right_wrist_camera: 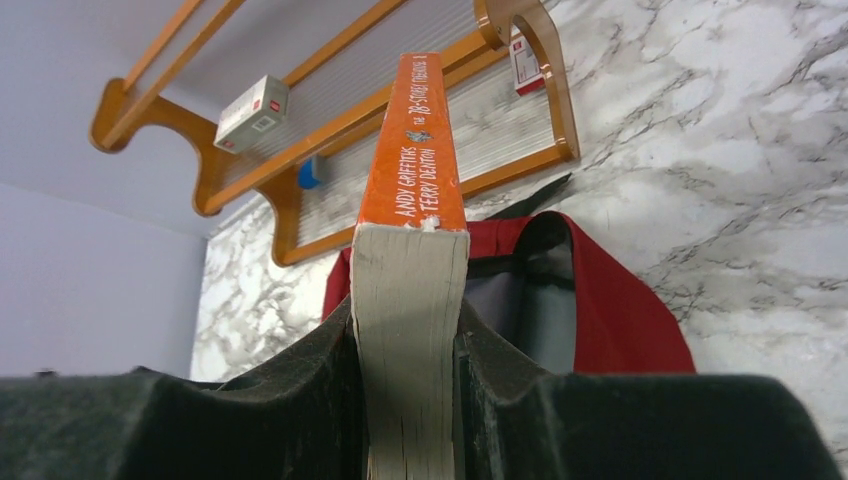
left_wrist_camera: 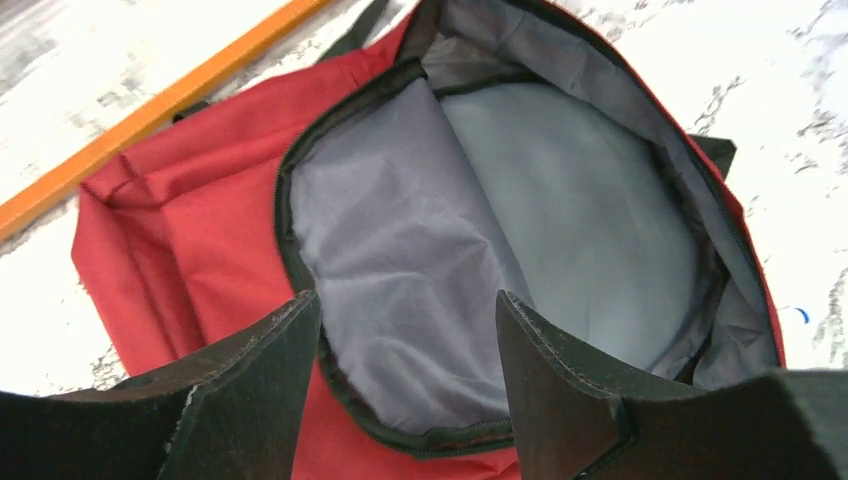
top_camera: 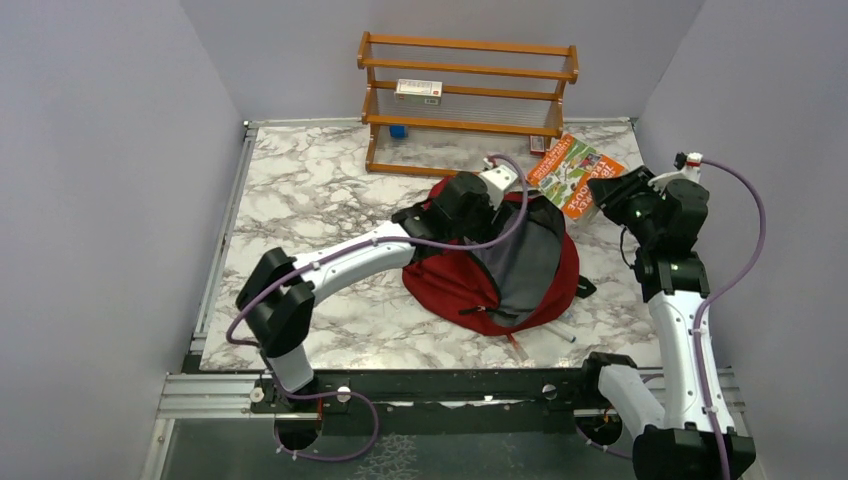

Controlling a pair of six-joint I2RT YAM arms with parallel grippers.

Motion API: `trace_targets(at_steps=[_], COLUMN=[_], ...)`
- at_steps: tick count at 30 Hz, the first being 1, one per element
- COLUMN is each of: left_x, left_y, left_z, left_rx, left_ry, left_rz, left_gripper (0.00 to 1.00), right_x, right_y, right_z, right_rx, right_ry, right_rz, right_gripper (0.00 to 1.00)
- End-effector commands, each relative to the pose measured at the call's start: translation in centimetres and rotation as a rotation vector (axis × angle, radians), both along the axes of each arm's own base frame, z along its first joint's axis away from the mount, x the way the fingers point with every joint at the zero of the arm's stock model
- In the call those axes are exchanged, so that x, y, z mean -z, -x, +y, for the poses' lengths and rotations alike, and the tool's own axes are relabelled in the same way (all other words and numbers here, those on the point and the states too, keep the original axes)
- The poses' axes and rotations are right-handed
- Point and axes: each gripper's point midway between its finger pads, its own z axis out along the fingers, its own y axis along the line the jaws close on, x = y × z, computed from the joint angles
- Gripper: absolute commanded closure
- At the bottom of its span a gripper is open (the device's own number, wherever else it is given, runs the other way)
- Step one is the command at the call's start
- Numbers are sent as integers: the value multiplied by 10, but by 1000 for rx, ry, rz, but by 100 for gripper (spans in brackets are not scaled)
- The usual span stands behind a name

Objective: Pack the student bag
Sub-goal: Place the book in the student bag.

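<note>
The student bag [top_camera: 470, 285] is a dark-red backpack lying in the middle of the table, its mouth unzipped and the grey lining showing. In the left wrist view the bag's lining [left_wrist_camera: 480, 210] fills the middle of the frame. My left gripper [left_wrist_camera: 405, 335] is open and empty, its jaws spread just above the near rim of the opening; in the top view the left gripper [top_camera: 462, 207] hangs over the bag's far left part. My right gripper [right_wrist_camera: 410, 340] is shut on an orange paperback book [right_wrist_camera: 415, 150], held on edge to the right of the bag [right_wrist_camera: 625, 310]. The book also shows in the top view [top_camera: 572, 172].
A wooden rack [top_camera: 465, 100] stands at the back with a small white box [top_camera: 418, 90] on a shelf and a blue item [top_camera: 398, 131] below. A white pen [top_camera: 563, 333] lies by the bag's near right side. Grey walls close in on both sides.
</note>
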Motion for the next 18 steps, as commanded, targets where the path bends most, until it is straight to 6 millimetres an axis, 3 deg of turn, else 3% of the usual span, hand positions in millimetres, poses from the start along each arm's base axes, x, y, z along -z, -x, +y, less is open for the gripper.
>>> trace_targets(at_steps=[1, 9, 12, 18], left_x=[23, 71, 87, 113], left_y=[3, 21, 22, 16], left_z=[-20, -53, -57, -55], left_rx=[-33, 23, 20, 23], left_ry=[-131, -275, -322, -459], left_rz=[-30, -32, -28, -73], left_gripper=[35, 34, 33, 32], right_x=[-62, -85, -94, -92], right_y=[8, 37, 44, 48], right_z=[-1, -32, -32, -32], right_rx=[37, 228, 227, 226], right_ry=[-98, -57, -19, -1], right_rz=[-231, -338, -352, -346], right_gripper=[99, 99, 100, 99])
